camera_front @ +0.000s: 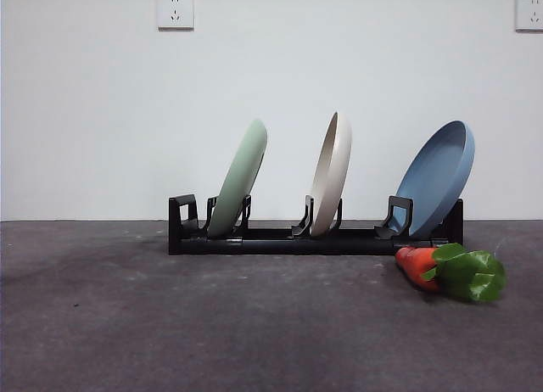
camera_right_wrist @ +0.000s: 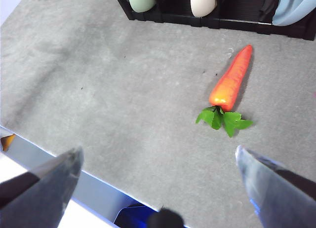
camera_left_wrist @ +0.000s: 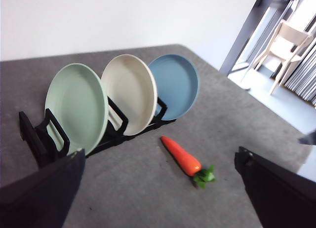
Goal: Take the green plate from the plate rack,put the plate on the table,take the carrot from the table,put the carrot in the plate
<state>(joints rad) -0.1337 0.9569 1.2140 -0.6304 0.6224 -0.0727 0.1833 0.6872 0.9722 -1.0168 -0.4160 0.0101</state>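
Observation:
The green plate (camera_front: 240, 178) stands tilted in the left slot of the black plate rack (camera_front: 280, 239); it shows in the left wrist view (camera_left_wrist: 77, 107) and its rim edge in the right wrist view (camera_right_wrist: 141, 0). The carrot (camera_front: 420, 265) lies on the dark grey table (camera_front: 170, 324) in front of the rack's right end, leaves toward the front; it also shows in the left wrist view (camera_left_wrist: 181, 156) and the right wrist view (camera_right_wrist: 231, 81). My left gripper (camera_left_wrist: 160, 188) is open and empty, well above and back from the rack. My right gripper (camera_right_wrist: 158, 178) is open and empty, high above the table's front edge.
A cream-white plate (camera_front: 332, 173) stands in the rack's middle slot and a blue plate (camera_front: 437, 176) in its right slot. A white wall with sockets (camera_front: 176, 9) rises behind. The table's front edge (camera_right_wrist: 59, 154) shows under the right gripper.

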